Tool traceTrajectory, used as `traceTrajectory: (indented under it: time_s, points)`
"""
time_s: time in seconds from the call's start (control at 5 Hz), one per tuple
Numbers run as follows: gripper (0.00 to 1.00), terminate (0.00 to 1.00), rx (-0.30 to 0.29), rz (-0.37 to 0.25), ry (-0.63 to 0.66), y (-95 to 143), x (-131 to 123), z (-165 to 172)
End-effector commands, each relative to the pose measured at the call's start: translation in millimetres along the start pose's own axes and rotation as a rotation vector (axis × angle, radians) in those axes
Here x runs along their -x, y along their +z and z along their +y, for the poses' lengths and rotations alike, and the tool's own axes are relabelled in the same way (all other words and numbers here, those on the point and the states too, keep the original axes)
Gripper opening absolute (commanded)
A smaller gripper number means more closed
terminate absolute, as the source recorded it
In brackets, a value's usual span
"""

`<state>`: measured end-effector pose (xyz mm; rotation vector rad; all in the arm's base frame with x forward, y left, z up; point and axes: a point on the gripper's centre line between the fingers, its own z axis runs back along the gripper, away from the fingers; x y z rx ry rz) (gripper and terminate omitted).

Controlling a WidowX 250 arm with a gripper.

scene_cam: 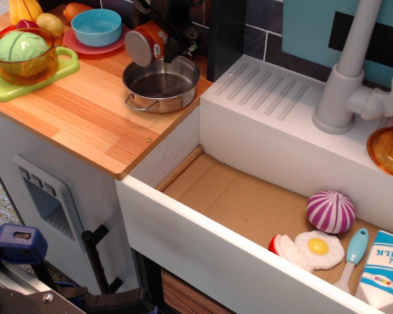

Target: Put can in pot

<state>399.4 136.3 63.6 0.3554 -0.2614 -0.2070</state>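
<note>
The gripper [158, 39] has its fingers clamped on the can [145, 44], held sideways. The pot [161, 83] sits just below them, empty. Lowering and releasing the can remain.

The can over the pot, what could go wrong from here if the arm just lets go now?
The can is held on its side by the gripper, above the far rim of the pot rather than its centre. Released here, it might clip the rim and roll onto the wooden counter. Landing sideways, it could also rattle or nudge the light pot. The blue bowl and its plate sit close behind, so a bounce may reach them.
</note>
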Motion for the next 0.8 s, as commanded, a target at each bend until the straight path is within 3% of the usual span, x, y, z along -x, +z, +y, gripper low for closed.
traceTrajectory:
  time_s: [0.0,0.4,0.6]
  points:
    - [1.00,0.00,0.025,-0.059,0.029,18.7,-12.9,14.7]
    - [1.00,0.00,0.025,-0.059,0.029,18.7,-12.9,14.7]
    - [1.00,1.00,0.025,-0.059,0.029,18.7,-12.9,14.7]
